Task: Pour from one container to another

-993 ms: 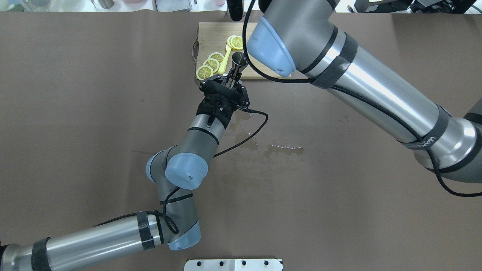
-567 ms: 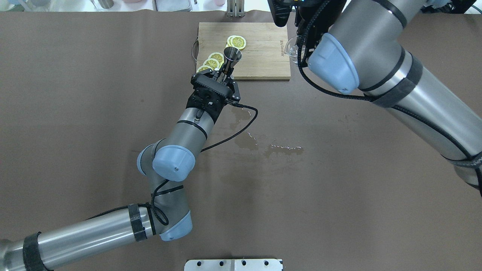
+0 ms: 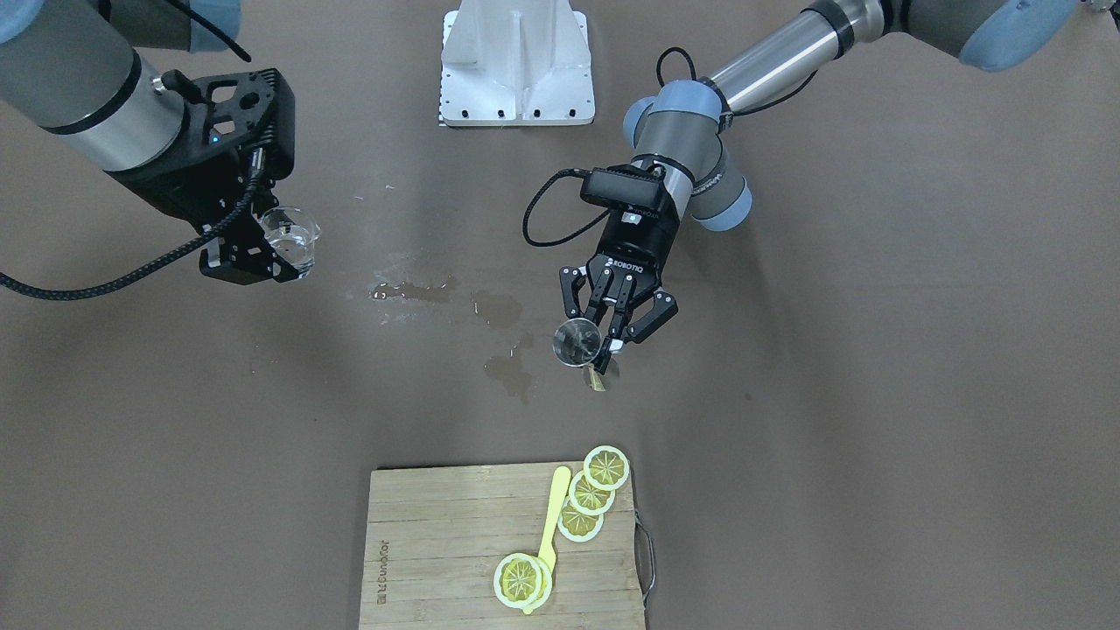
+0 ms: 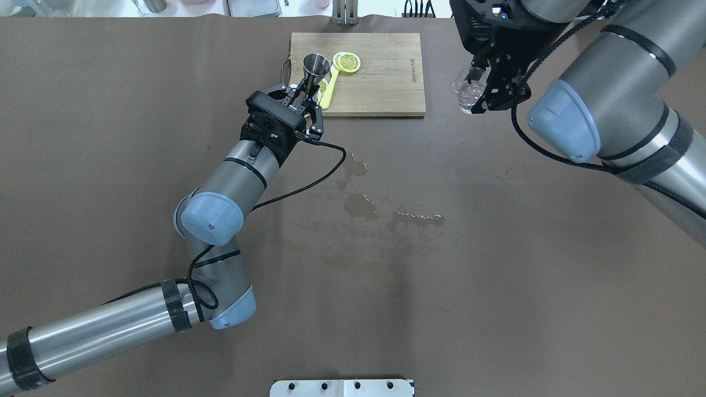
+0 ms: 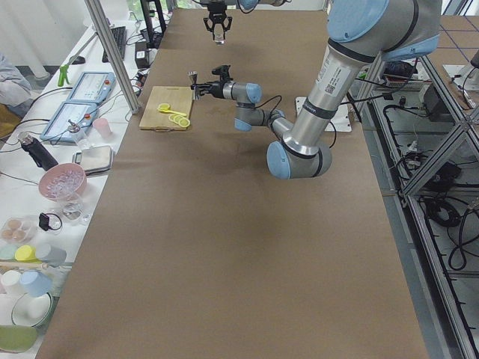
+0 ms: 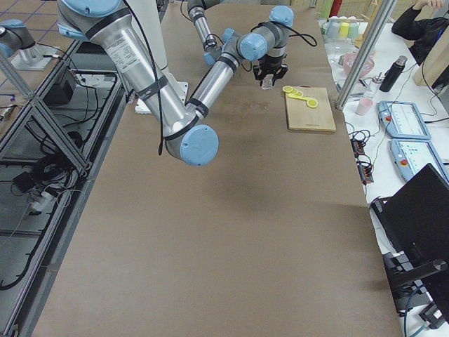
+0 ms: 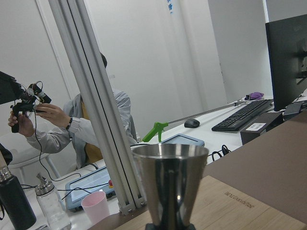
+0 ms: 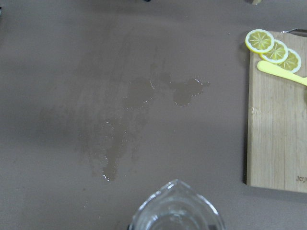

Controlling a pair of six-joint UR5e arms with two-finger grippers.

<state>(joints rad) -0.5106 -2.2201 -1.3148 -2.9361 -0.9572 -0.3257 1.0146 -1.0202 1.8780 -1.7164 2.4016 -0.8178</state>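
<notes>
The left wrist camera shows the steel jigger (image 7: 170,187) upright, long axis vertical and mouth up. The overhead view only shows it above the left end of the cutting board (image 4: 380,82). The left gripper's (image 4: 304,95) jaws pinch its waist, clear of the desk (image 4: 110,165). The right gripper's (image 4: 486,91) jaws clamp a glass beaker (image 4: 466,92) beyond the board's right edge. The right wrist camera shows the beaker's spout, pointing away over wet patches (image 8: 144,91).

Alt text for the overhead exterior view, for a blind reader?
The left gripper holds a metal measuring cup near a cutting board with lemon slices; the right gripper holds a clear beaker beyond the board's right side. Wet patches mark the brown table.
</notes>
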